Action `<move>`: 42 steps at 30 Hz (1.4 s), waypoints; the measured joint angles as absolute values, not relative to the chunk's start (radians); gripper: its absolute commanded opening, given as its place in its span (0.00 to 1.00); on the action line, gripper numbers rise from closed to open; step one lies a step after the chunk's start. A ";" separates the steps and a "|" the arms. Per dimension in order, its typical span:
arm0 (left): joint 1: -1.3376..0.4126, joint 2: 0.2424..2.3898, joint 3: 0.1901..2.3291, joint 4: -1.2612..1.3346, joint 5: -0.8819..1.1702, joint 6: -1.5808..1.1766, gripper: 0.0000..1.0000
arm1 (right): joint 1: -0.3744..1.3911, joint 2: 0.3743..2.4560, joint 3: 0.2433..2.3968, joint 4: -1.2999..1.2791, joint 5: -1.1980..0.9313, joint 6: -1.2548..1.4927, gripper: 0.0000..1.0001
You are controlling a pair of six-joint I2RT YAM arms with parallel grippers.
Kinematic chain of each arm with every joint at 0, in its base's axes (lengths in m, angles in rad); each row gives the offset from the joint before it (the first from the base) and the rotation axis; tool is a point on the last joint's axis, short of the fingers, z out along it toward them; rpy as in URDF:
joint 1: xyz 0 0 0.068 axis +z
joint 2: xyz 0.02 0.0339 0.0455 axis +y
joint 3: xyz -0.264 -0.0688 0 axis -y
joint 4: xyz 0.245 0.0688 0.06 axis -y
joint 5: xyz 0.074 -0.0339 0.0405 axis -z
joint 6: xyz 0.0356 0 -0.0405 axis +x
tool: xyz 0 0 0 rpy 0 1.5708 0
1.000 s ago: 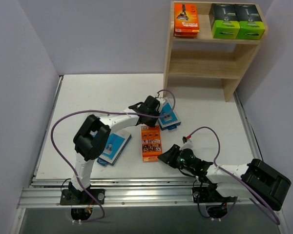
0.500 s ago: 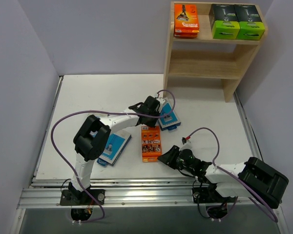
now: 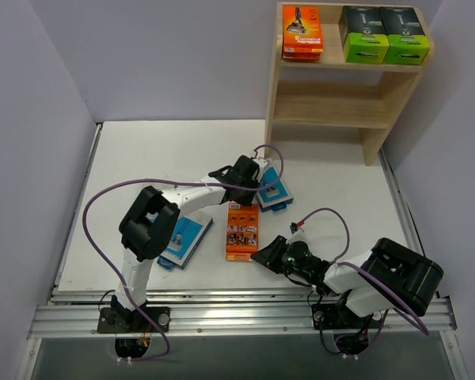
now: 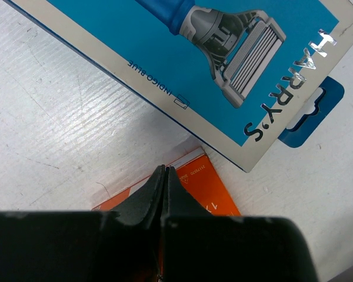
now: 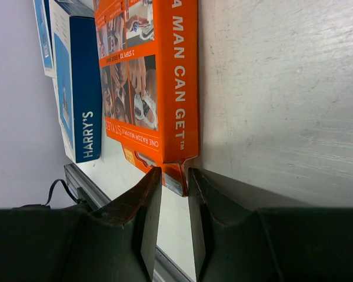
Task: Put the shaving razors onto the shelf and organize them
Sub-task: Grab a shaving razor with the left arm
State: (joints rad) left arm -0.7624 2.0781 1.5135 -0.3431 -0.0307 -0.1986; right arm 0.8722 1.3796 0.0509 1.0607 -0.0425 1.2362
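While the left gripper (image 4: 165, 170) sits closed by a blue card (image 4: 165, 47), the right gripper (image 5: 172, 173) stands slightly apart at the corner of 1 orange pack (image 3: 242, 231) flat on the table (image 3: 158, 150): light, stiff cardboard, probably best pinched across its thin edge.

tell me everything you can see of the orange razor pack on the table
The orange pack is a flat cardboard box with photos and white lettering, lying flat on the table, its far corner against the blue pack beside it. Its near corner sits inside the right gripper; whether it is pinched is unclear.
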 measured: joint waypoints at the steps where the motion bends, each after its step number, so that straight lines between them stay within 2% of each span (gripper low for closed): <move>1: -0.762 2.078 1.514 -0.343 -0.031 -0.199 0.02 | 0.872 1.387 0.051 1.071 -0.042 1.239 0.20; 9: -0.764 2.078 1.514 -0.342 -0.034 -0.202 0.02 | 0.872 1.427 0.050 1.111 -0.043 1.258 0.01; 12: -0.765 2.078 1.511 -0.340 -0.039 -0.205 0.08 | 0.872 1.432 0.050 1.121 -0.043 1.265 0.00; 16: -0.770 2.076 1.511 -0.344 -0.072 -0.218 0.22 | 0.872 1.430 0.050 1.120 -0.045 1.265 0.00; 20: -0.772 2.072 1.512 -0.354 -0.124 -0.226 0.50 | 0.873 1.383 0.051 1.081 -0.047 1.263 0.00; 23: -0.761 2.062 1.511 -0.377 -0.145 -0.230 0.61 | 0.873 1.304 0.059 1.005 -0.049 1.254 0.00; 29: -0.713 1.995 1.477 -0.454 -0.142 -0.233 0.66 | 0.878 1.090 0.114 0.793 -0.036 1.221 0.00; 33: -0.670 1.912 1.448 -0.498 -0.132 -0.229 0.74 | 0.878 0.995 0.150 0.683 -0.010 1.201 0.00; 42: -0.572 1.702 1.434 -0.500 -0.066 -0.230 0.80 | 0.876 0.994 0.277 0.466 0.003 1.137 0.00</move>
